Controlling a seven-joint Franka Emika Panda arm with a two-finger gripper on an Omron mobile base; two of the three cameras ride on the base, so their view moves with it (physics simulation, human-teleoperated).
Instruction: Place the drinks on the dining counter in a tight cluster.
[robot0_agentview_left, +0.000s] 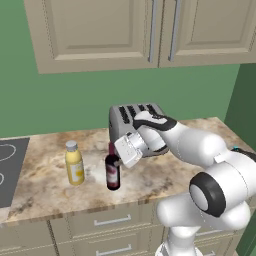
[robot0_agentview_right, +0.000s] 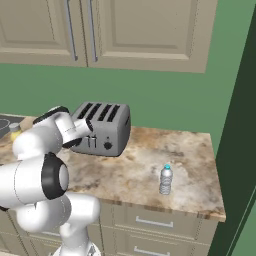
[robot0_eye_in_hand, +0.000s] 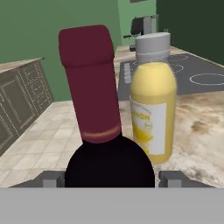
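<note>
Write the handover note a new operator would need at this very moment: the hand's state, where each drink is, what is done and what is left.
Hand: around the wine bottle, a finger on each side of its shoulder; grip not confirmed.
Wine bottle: upright on the toaster counter, right of the yellow bottle.
Water bottle: upright on the same counter, right of the toaster.
Done: no drink moved off this counter.
Left: carry all three to the dining counter and cluster them tightly.

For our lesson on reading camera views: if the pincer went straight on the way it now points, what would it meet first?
The wine bottle: it stands directly ahead of the pincer, between the two fingertips. The yellow bottle stands behind it and to one side, though how far behind is unclear.
</note>
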